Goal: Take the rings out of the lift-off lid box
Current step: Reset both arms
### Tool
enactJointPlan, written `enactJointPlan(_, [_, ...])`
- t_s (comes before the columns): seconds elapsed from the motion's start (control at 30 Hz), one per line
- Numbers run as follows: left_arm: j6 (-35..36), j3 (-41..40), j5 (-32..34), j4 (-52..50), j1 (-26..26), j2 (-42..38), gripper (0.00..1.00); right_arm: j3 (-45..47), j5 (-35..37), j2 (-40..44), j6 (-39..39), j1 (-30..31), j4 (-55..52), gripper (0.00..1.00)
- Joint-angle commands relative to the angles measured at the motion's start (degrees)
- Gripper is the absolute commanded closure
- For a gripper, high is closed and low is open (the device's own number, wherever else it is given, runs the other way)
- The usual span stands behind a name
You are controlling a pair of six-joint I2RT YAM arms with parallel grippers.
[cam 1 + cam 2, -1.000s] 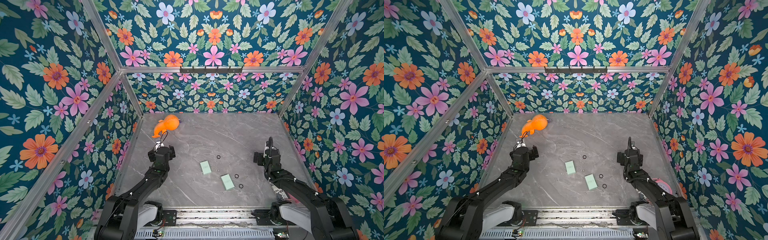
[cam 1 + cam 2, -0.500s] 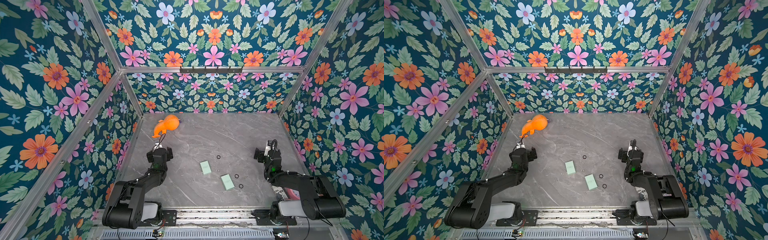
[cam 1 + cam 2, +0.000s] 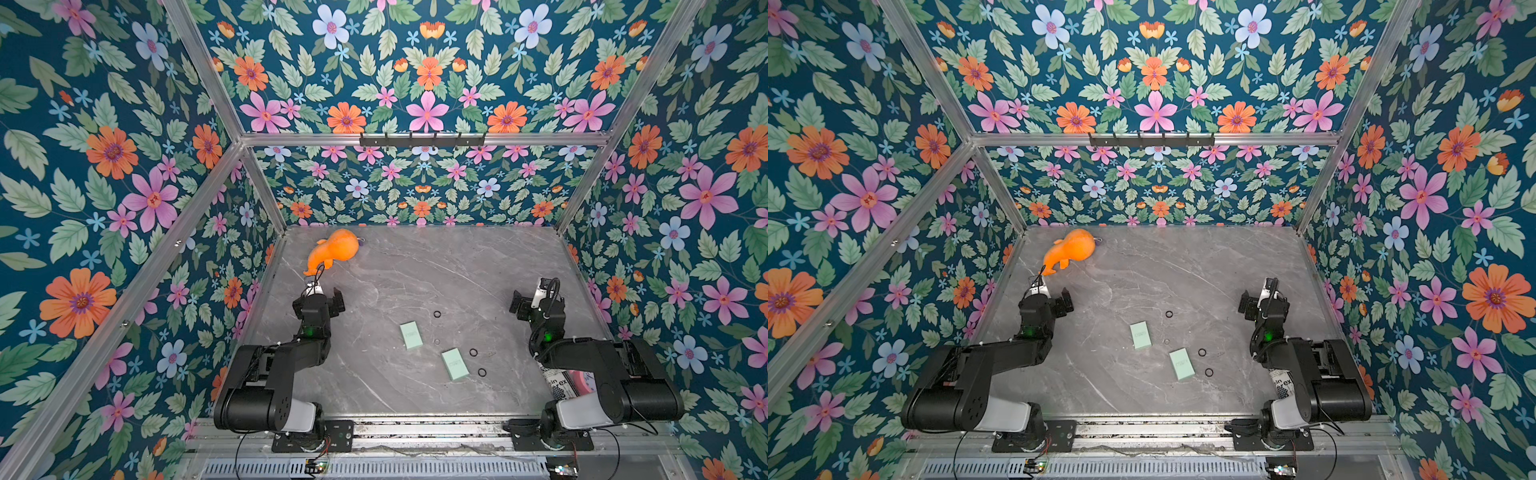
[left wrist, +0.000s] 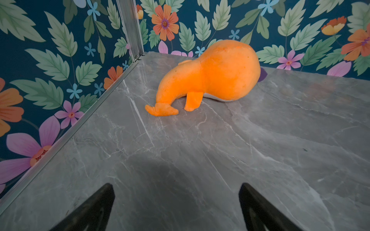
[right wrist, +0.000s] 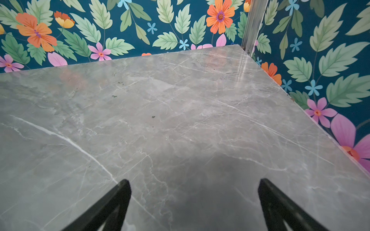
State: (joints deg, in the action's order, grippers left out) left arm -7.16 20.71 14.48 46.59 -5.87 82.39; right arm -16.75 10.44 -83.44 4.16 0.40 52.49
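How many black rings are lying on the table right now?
3 rings: one beyond the farther mint-green box, two beside the nearer box. A faint mark between the boxes may be a fourth.

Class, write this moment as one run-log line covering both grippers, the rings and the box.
left gripper: open, empty | right gripper: open, empty | box pieces: two, lying apart | rings: three seen, loose beside box pieces
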Motion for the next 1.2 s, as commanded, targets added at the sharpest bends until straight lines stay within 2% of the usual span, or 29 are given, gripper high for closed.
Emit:
enactJointPlan(0.0, [1.0,0.5,-1.6,2.4,0.2,0.5,0.0,0.0,-0.5,-0.1,-0.1,-0.1,2.2,0.0])
enactJointPlan(0.23, [-0.3,-0.1,-10.9,3.4,4.6,0.2,0.0,0.2,-0.2,-0.1,-0.2,-0.1,2.5,0.0])
enactJointPlan(0.37, [-0.2,0.6,-14.0,2.8,5.8,0.8,0.0,0.2,-0.3,-0.1,-0.2,-0.1,2.5,0.0])
enactJointPlan(0.43, [3.3,0.2,-16.2,3.8,5.9,0.6,0.0,0.2,-0.2,-0.1,-0.2,-0.1,2.6,0.0])
enactJointPlan(0.5, [4.2,-3.6,-11.9,12.1,6.2,-0.3,0.0,0.3,-0.2,-0.1,-0.2,-0.1,2.6,0.0])
enactJointPlan(0.53, [3.2,-3.5,-12.3,11.0,6.9,-0.4,0.0,0.3,-0.2,-0.1,-0.2,-0.1,2.6,0.0])
enactJointPlan(0.6, [6.2,-2.7,-16.5,11.1,6.9,0.4,0.0,0.3,-0.2,-0.1,-0.2,-0.1,2.7,0.0])
enactJointPlan(0.7, [5.3,-3.8,-14.0,16.4,7.3,2.9,0.0,0.3,-0.2,-0.1,-0.2,-0.1,2.6,0.0])
enactJointPlan(0.83, [7.6,-3.1,-15.3,21.3,6.3,9.7,0.0,0.3,-0.2,-0.1,-0.2,-0.1,2.7,0.0])
enactJointPlan(1.17, [6.9,-3.7,-13.6,21.9,6.1,9.3,0.0,0.1,0.3,-0.1,0.1,-0.1,2.4,0.0])
